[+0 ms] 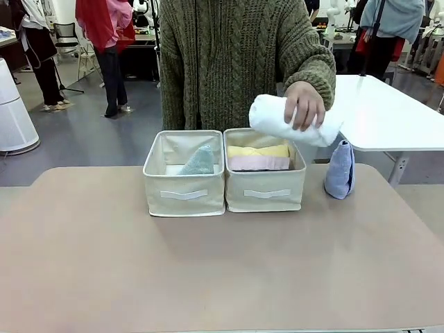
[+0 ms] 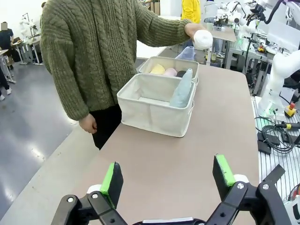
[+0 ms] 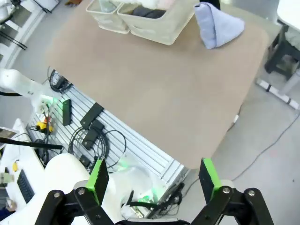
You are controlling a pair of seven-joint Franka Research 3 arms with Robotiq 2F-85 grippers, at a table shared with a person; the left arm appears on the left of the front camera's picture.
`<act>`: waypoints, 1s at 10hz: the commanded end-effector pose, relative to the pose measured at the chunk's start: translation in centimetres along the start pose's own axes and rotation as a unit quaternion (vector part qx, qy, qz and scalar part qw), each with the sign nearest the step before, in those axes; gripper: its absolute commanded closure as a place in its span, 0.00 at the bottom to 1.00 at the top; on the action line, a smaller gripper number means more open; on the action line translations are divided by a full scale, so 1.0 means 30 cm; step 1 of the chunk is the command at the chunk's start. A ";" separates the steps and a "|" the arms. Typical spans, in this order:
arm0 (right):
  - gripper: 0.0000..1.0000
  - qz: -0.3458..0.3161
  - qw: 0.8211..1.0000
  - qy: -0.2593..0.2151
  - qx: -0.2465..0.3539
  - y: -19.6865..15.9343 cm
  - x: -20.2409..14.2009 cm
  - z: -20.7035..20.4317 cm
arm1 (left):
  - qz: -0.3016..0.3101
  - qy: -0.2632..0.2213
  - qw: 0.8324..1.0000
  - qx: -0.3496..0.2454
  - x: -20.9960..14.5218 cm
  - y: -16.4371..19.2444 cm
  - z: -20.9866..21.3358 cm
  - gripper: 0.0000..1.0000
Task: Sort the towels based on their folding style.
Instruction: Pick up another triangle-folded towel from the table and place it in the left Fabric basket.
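A person's hand (image 1: 304, 104) holds a rolled white towel (image 1: 291, 119) above the right cream bin (image 1: 265, 189). In that bin lie a yellow rolled towel (image 1: 258, 150) and a pink one (image 1: 258, 163); the right wrist view shows a dark grey towel (image 3: 146, 12) there too. A mint green triangle towel (image 1: 198, 161) stands in the left bin (image 1: 184, 191). A light blue triangle towel (image 1: 340, 170) stands on the table right of the bins. My left gripper (image 2: 166, 176) is open over the table's left end, far from the bins. My right gripper (image 3: 152, 176) is open, off the table's edge.
The tan table (image 1: 208, 263) is bare in front of the bins. A white table (image 1: 388, 114) stands behind at the right. Cables and an aluminium frame (image 3: 108, 140) lie below the table's edge in the right wrist view. People stand farther back in the room.
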State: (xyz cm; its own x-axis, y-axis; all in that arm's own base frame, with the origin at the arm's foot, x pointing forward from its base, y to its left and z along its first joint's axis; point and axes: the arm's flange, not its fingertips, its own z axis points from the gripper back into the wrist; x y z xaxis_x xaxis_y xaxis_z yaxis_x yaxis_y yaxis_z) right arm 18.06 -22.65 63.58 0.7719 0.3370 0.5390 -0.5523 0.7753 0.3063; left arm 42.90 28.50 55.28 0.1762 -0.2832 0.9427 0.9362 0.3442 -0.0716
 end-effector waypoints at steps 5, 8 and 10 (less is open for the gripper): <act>0.00 0.002 0.999 0.034 -0.017 -0.066 0.273 -0.206 | -0.002 0.005 1.000 0.000 0.004 -0.006 0.001 0.00; 0.00 -0.007 0.996 0.071 -0.044 -0.090 0.431 -0.426 | -0.002 0.005 1.000 0.000 0.004 -0.006 0.001 0.00; 0.00 -0.011 0.995 0.078 -0.057 -0.095 0.518 -0.556 | -0.002 0.005 1.000 0.000 0.004 -0.006 0.001 0.00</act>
State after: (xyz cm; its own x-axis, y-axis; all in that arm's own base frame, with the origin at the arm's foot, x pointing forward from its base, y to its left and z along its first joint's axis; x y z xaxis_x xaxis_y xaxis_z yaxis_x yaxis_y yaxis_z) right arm 35.81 -11.58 58.56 0.8125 0.4220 0.4022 -0.5319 0.8191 0.2148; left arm 42.94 28.46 55.33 0.1752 -0.2842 0.9426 0.9366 0.3432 -0.0706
